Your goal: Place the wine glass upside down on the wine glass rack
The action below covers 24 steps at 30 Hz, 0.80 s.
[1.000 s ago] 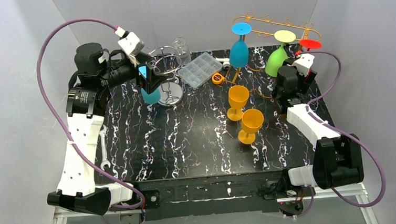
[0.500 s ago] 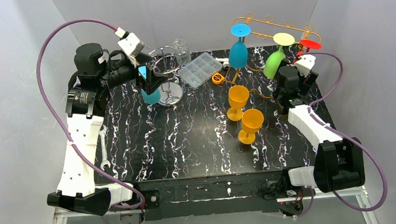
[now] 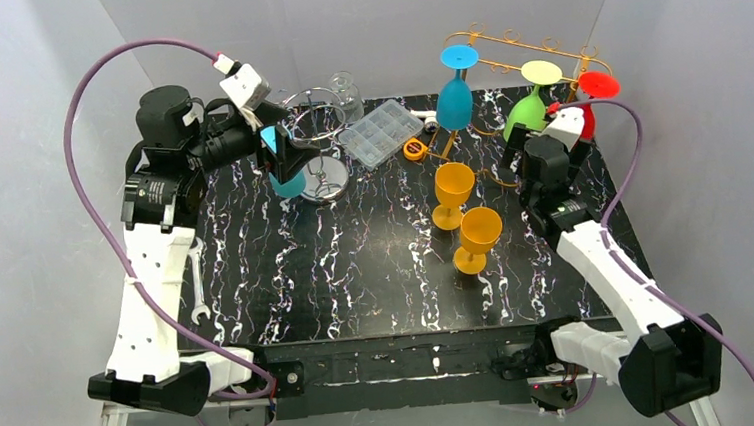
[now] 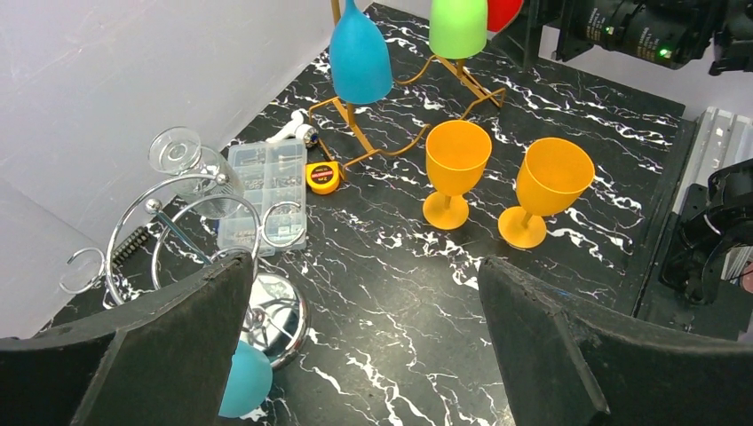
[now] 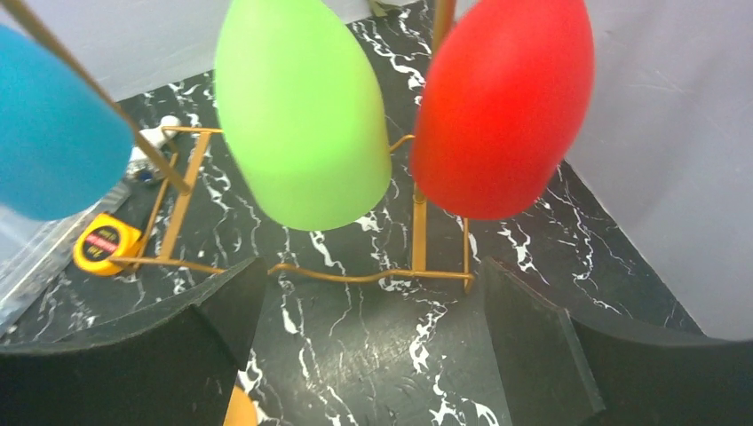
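Light: bright, even, from above.
Shadows: soft and faint on the tabletop (image 3: 357, 274).
Glare: chrome base (image 4: 277, 312) shines.
Blur: green glass (image 5: 302, 115) slightly soft in the right wrist view.

The wine glass rack (image 5: 416, 232) stands at the bench's (image 3: 357, 274) far right corner, three wine glasses (image 3: 524, 115) hanging upside down in a row on it. Two upright glasses (image 3: 454, 190) stand before it near the bench's middle. Left of its foot, along the far edge, lie a tape measure (image 3: 415, 149), a compartment box (image 3: 379, 133), then a wire stand (image 3: 326, 181).
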### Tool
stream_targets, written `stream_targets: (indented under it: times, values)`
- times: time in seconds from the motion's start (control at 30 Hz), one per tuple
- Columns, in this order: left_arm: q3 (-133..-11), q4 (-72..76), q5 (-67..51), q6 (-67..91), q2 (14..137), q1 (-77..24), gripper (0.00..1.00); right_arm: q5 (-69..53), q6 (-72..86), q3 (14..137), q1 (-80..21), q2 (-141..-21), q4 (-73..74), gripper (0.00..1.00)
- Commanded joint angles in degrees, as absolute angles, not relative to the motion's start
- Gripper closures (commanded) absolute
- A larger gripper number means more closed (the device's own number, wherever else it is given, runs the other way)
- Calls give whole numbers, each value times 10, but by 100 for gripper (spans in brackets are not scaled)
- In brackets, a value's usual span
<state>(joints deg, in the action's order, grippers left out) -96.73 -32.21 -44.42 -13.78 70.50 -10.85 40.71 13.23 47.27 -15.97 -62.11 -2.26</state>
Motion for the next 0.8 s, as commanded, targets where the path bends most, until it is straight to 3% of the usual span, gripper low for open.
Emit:
stream_targets:
  times: [0.0, 0.37, 0.5, 0.77]
  values:
    - [-960, -318, -459, -122, 682, -111, 2, 377, 128, 534, -175, -574, 50, 2]
    - [-949, -307, -455, -94, 676, -110, 2, 341, 96, 755, -175, -630, 161, 2]
    - [-944, -305, -451, -91, 670, -111, 2, 418, 93, 747, -172, -628, 148, 2]
    - [-931, -296, -439, -74, 663, -111, 2, 414, 143, 772, -116, -671, 177, 2]
